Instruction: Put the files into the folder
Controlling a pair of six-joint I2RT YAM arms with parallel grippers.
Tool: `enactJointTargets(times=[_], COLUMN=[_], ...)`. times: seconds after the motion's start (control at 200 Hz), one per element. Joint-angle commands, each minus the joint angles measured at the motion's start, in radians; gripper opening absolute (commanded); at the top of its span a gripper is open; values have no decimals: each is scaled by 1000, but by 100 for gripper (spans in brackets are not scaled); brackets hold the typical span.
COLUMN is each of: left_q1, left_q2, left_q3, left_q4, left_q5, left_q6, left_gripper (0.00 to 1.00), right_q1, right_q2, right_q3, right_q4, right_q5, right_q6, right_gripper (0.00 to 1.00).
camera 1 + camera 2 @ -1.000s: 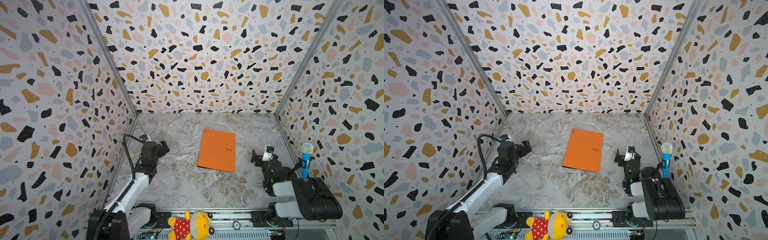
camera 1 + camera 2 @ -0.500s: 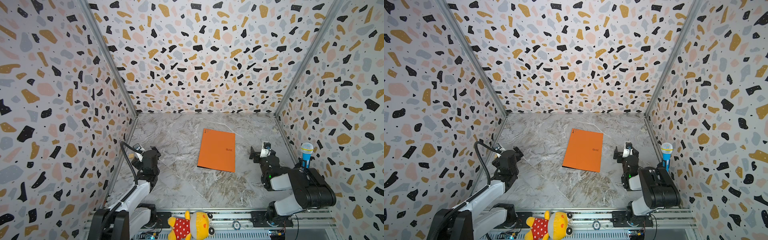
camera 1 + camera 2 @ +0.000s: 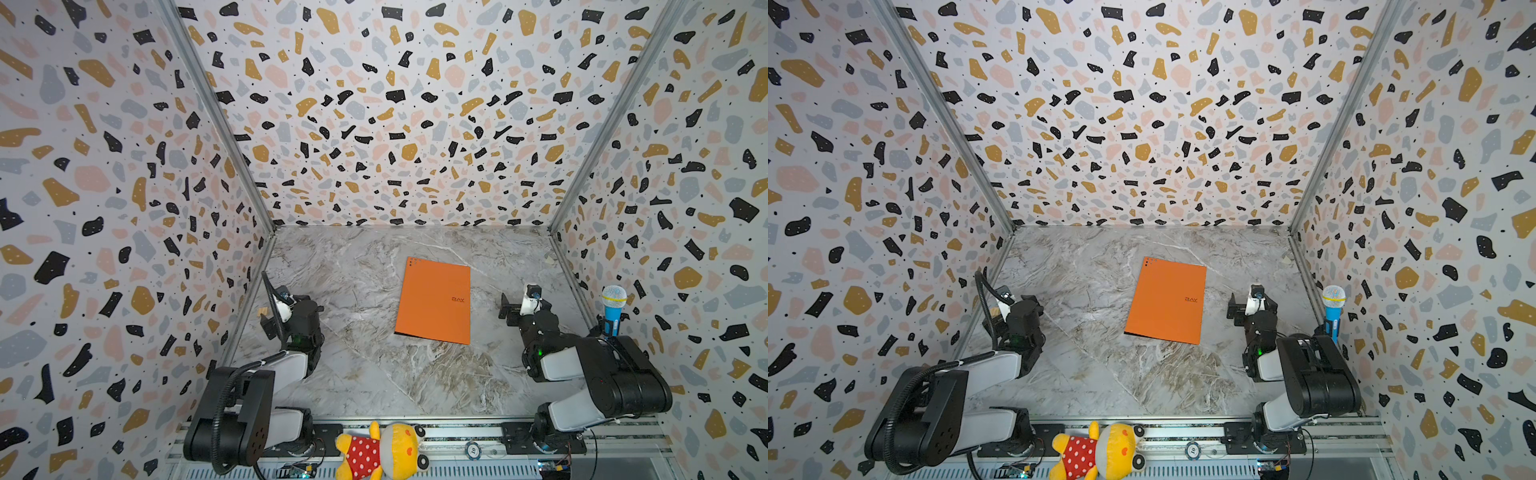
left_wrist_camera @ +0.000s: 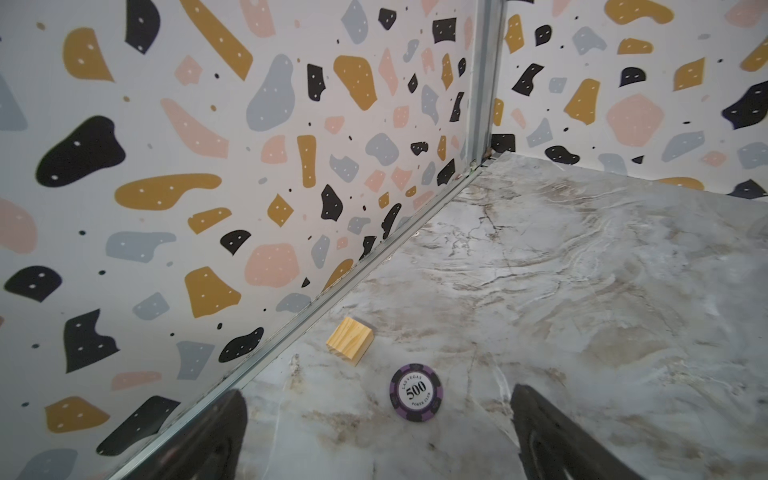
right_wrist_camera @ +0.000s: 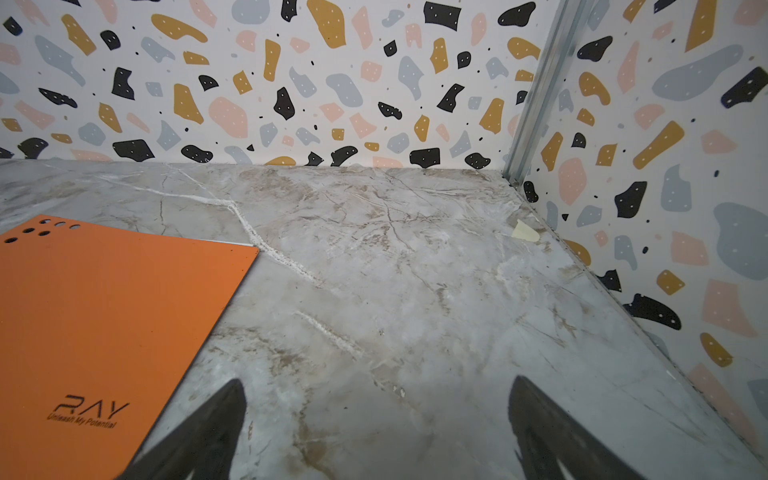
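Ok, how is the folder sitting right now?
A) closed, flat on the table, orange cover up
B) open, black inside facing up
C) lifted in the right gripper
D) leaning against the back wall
A: in both top views the folder lies shut and flat on the table, with only its orange cover showing and nothing gripping it.

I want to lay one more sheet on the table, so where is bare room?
Bare table: between the folder and the back wall, and between the folder and the front rail. Crowded: by the left wall, where a wooden block and a poker chip lie before the open left gripper.
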Motion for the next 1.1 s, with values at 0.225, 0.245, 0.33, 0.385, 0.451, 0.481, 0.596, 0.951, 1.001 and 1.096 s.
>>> enactJointTargets(times=[0.225,0.245,0.33,0.385,0.451,0.481,0.596,0.951,1.001,1.096], left_q1=[8,10,10,10,10,11,11,12,12,12], left_q2=[-61,-52,-19,-14,-31,-45,-89,-136,-129,-154], left_q3=[-100,-88,-47,-40,-61,-77,-123,-100,-85,-46], left_q4=[253,237,201,192,214,229,269,201,181,81], left_q5=[-13,-12,50,87,91,88,84,130,147,247], left_q6=[96,95,122,137,138,136,129,136,129,90], left_gripper=[100,99,100,100,99,100,99,99,99,100], right_q1=[4,5,5,6,4,5,5,5,5,5], right_q2=[-15,-15,-15,-14,-14,-15,-15,-15,-14,-13], right_q3=[10,11,11,10,10,10,11,10,11,11], right_q4=[5,5,5,5,5,5,5,5,5,5], right_q5=[-8,-8,-8,-8,-8,-8,-8,-8,-8,-8], right_q6=[-10,-11,-10,-11,-11,-11,-11,-11,-10,-11], right_gripper=[99,99,99,99,99,99,99,99,99,99])
